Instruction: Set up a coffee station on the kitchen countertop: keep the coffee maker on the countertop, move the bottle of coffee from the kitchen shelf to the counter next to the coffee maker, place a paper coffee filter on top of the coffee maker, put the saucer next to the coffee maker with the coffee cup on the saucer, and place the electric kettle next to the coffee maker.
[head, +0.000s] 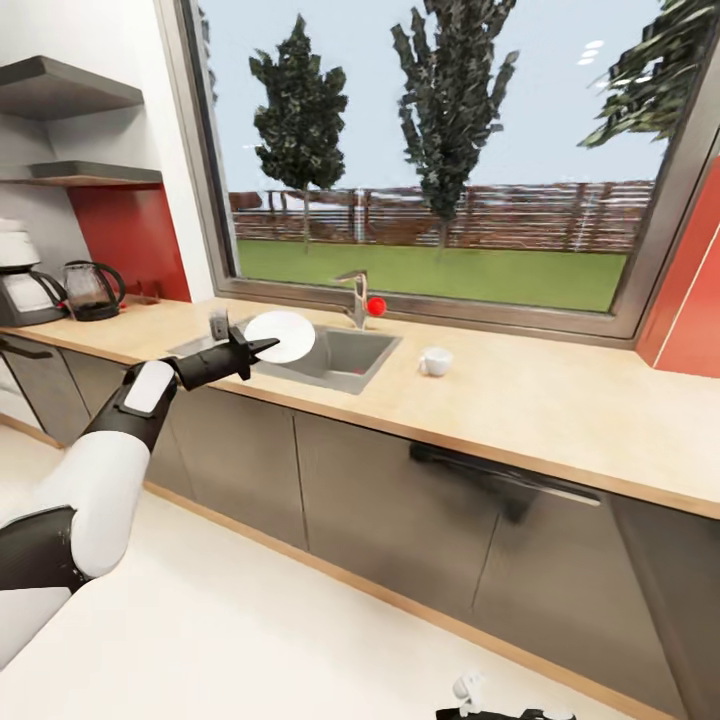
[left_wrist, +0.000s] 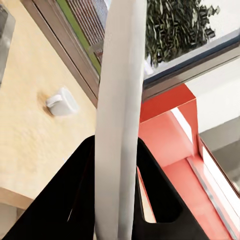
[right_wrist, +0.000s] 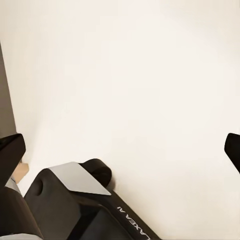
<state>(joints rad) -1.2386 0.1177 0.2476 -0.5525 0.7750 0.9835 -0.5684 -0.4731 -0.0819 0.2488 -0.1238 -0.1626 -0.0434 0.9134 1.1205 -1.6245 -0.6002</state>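
My left gripper (head: 258, 348) is shut on the rim of the white saucer (head: 283, 336) and holds it over the left part of the steel sink (head: 350, 362). In the left wrist view the saucer (left_wrist: 120, 115) stands edge-on between the black fingers (left_wrist: 162, 200). On the light wood countertop (head: 520, 395), to the right of the sink, sits the white coffee cup (head: 435, 361), also seen as the cup (left_wrist: 62, 102). At the far left stand the coffee maker (head: 25, 285) and the glass electric kettle (head: 92, 290). The right gripper (right_wrist: 125, 145) hangs open over the floor. The coffee bottle and the paper filter are out of view.
Two dark shelves (head: 85, 175) hang on the wall above the coffee maker. A faucet (head: 357, 297) with a red knob (head: 376, 306) stands behind the sink under a wide window. Dark grey cabinets (head: 380, 500) with a black handle (head: 500, 477) run below the worktop.
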